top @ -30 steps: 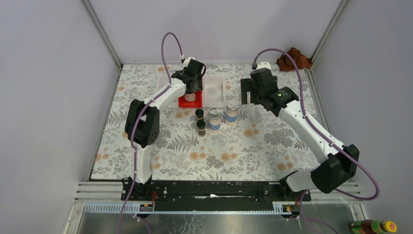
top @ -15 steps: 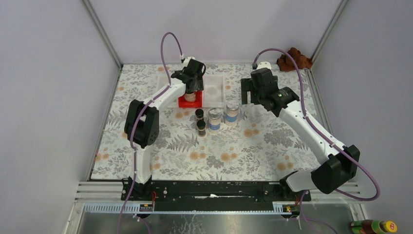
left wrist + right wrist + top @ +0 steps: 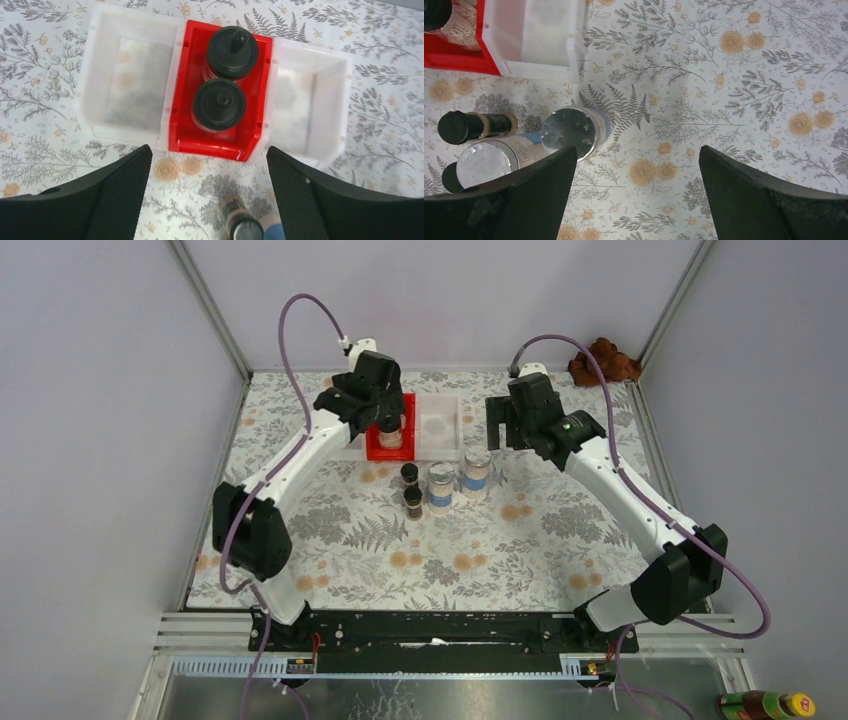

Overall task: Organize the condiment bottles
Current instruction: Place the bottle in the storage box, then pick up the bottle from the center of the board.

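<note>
Nearest me, four jars are standing loose on the desk (image 3: 560,540): two slim dark jars (image 3: 412,502) and two silver-lidded jars (image 3: 569,132), waiting for bins. My right tool (image 3: 638,150) is hovering over them, jaws wide, gripping nothing. Farther off, my left tool (image 3: 207,157) is hanging equally wide and empty above the red bin (image 3: 215,148), where two domed-cap jars (image 3: 220,104) are sitting. I'm judging the task a third done. Every jar is standing upright, long axis vertical, cap pointing up.

L tool (image 3: 207,152) + R tool (image 3: 638,150) both wide open, empty, aimed straight down, well apart.
</note>
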Controlling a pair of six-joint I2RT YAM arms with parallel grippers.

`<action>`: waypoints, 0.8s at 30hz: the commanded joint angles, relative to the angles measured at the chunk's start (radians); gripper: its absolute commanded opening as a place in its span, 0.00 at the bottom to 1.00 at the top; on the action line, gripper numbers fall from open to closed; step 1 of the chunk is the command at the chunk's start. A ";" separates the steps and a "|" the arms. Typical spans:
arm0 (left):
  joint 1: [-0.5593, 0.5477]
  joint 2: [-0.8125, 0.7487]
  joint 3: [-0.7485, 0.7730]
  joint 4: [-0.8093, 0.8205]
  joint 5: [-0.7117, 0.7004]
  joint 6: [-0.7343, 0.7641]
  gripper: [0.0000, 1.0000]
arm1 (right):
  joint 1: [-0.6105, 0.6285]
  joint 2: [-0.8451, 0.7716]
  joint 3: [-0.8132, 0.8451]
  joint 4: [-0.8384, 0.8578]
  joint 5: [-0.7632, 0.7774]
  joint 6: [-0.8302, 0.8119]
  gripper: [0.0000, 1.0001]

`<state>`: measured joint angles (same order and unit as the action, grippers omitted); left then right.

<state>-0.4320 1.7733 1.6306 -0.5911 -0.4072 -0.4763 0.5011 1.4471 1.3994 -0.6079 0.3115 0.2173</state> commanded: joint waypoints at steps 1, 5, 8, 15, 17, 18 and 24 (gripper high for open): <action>-0.033 -0.119 -0.080 -0.002 0.012 -0.018 0.90 | -0.005 0.050 0.061 -0.006 -0.071 0.015 1.00; -0.078 -0.226 -0.159 -0.005 0.018 -0.033 0.91 | -0.004 0.091 0.070 -0.003 -0.115 0.022 1.00; -0.112 -0.298 -0.204 -0.007 0.025 -0.044 0.92 | 0.003 0.119 0.082 -0.004 -0.139 0.019 1.00; -0.180 -0.435 -0.297 -0.008 0.052 -0.069 0.92 | 0.018 0.165 0.110 -0.014 -0.184 0.005 0.99; -0.199 -0.457 -0.317 -0.008 0.050 -0.069 0.92 | 0.024 0.173 0.118 -0.017 -0.197 0.001 0.99; -0.207 -0.466 -0.325 -0.009 0.048 -0.071 0.92 | 0.028 0.176 0.120 -0.022 -0.202 -0.001 0.99; -0.231 -0.492 -0.352 -0.018 0.035 -0.077 0.92 | 0.050 0.194 0.131 -0.041 -0.219 -0.010 0.99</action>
<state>-0.6510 1.2961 1.3006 -0.5991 -0.3679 -0.5438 0.5297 1.6268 1.4837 -0.6212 0.1249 0.2249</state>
